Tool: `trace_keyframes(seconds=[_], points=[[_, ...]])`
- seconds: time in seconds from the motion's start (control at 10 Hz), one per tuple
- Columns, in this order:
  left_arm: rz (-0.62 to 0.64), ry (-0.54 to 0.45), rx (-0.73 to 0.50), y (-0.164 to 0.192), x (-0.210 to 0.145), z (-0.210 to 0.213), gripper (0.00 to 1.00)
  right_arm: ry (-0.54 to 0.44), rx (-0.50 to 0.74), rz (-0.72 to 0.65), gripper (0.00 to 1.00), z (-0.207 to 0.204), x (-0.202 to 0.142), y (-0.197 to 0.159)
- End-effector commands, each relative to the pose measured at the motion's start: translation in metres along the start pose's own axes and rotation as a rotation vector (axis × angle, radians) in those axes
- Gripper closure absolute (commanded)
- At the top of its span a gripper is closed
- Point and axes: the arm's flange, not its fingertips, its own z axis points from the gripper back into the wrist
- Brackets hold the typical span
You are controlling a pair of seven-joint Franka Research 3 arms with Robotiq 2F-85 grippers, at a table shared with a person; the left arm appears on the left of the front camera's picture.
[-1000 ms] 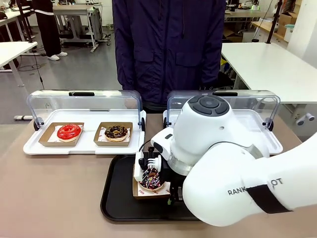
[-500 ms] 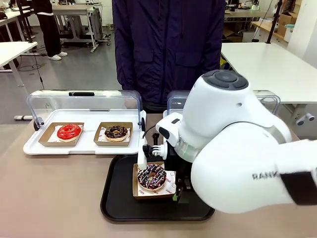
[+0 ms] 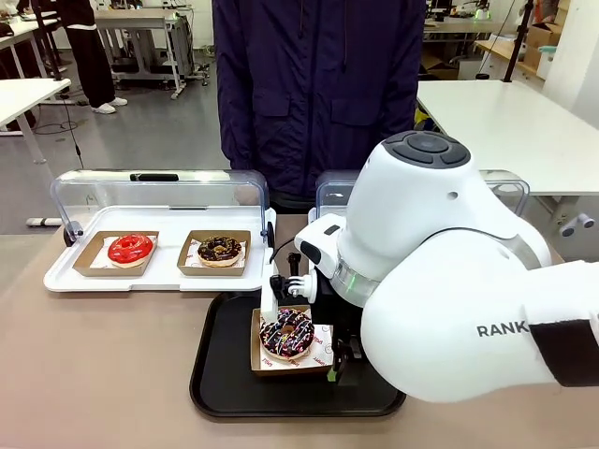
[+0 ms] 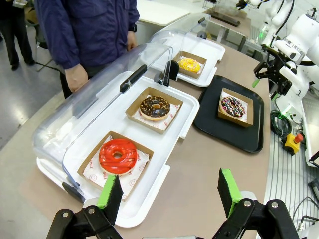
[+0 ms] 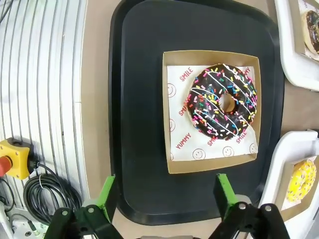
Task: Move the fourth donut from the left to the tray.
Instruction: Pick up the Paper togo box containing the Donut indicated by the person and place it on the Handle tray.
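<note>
The sprinkled chocolate donut (image 5: pixel 223 101) sits in its cardboard holder (image 5: pixel 211 167) on the black tray (image 5: pixel 137 109). Above the tray, the right gripper (image 5: pixel 164 196) hangs with jaws apart, holding nothing. The left gripper (image 4: pixel 169 191) is also spread wide, well away from the tray.

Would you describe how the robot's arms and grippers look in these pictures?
The right arm is bulky glossy white with a dark grey round cap and black lettering. Both the left gripper and the right gripper have black linkage fingers tipped with green pads.

Right gripper (image 5: pixel 163 196) wide open, pointing down — left gripper (image 4: pixel 169 191) open too
</note>
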Motion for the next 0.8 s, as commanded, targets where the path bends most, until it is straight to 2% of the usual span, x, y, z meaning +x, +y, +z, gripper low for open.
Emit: trace_keyframes(seconds=[0.0, 0.7], points=[[-0.003, -0.007, -0.006, -0.0013, 0.0012, 0.0001, 0.0, 0.003, -0.027, -0.015, 0.0, -0.0024, 0.0023, -0.001], [-0.003, -0.007, -0.006, -0.0013, 0.0012, 0.0001, 0.0, 0.003, -0.027, -0.015, 0.0, -0.0024, 0.0023, -0.001]])
